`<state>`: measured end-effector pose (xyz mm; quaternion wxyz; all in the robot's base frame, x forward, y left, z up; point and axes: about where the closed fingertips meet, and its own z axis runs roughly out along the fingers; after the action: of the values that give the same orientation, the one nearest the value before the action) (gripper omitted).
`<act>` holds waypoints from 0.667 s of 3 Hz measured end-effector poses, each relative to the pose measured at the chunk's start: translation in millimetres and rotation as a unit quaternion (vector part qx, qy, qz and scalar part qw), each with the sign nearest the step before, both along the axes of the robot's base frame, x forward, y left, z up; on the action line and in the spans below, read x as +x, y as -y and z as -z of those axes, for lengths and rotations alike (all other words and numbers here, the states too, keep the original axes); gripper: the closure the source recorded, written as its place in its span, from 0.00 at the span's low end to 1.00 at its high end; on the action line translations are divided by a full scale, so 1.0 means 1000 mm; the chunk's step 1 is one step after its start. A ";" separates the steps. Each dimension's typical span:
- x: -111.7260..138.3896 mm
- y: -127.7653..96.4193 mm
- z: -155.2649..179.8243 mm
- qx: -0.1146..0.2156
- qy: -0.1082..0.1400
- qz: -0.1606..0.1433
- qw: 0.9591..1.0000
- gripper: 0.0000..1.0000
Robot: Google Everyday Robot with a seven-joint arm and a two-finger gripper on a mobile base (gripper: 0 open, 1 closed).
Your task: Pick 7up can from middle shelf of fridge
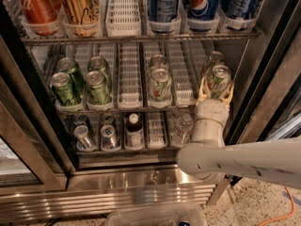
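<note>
Claw (216, 90) closed around the 7up can (219, 76) at the right front end of the middle shelf (129, 86) of the fridge (141, 192), grasp step in hand, next calling for a straight pull off that shelf.

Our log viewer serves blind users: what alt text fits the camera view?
The gripper is at the 7up can, front right of the middle shelf in the fridge; green cans stand at left.

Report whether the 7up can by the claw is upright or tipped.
Upright: the 7up can stands in the right lane of the middle shelf, silver top facing up. The claw is at its base.
</note>
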<state>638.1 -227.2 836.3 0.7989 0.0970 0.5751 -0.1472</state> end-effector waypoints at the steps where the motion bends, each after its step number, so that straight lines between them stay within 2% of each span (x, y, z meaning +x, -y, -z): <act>1: 0.002 0.001 -0.001 0.000 0.002 0.002 1.000 1.00; 2: 0.003 0.000 -0.006 0.009 0.011 -0.003 1.000 1.00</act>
<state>641.3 -226.8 842.7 0.8047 0.1047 0.5677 -0.1386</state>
